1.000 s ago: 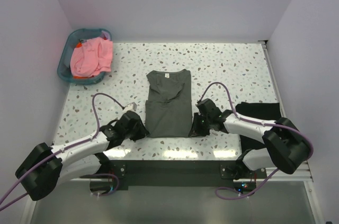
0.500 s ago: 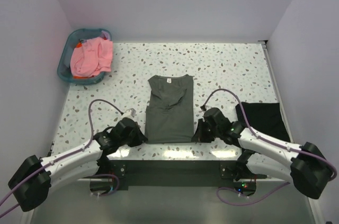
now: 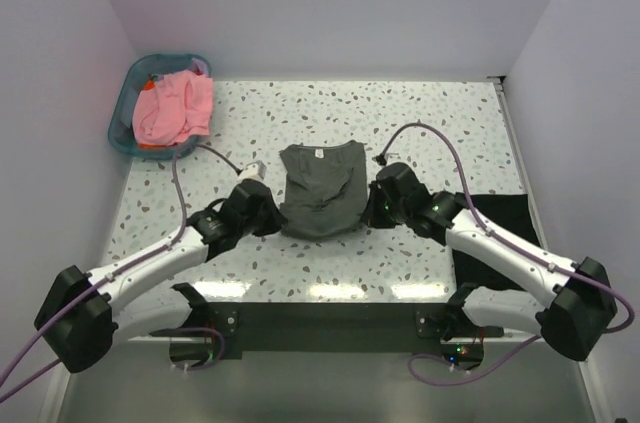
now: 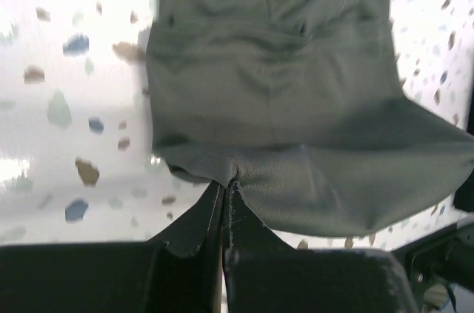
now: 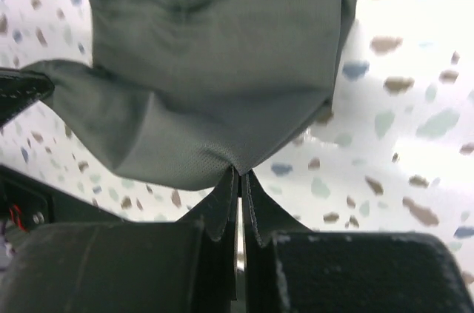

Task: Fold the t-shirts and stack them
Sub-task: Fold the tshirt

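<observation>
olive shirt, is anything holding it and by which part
Yes: the left gripper pinches the near hem of the olive-grey t-shirt at its left corner, the right gripper at its right corner.

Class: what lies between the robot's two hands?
The olive-grey t-shirt, its near hem pinched by the left hand and right hand; the top view shows it.

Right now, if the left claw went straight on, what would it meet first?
The left claw pinches the hem of the dark olive-grey cloth t-shirt; probably more of that shirt comes first.
</observation>
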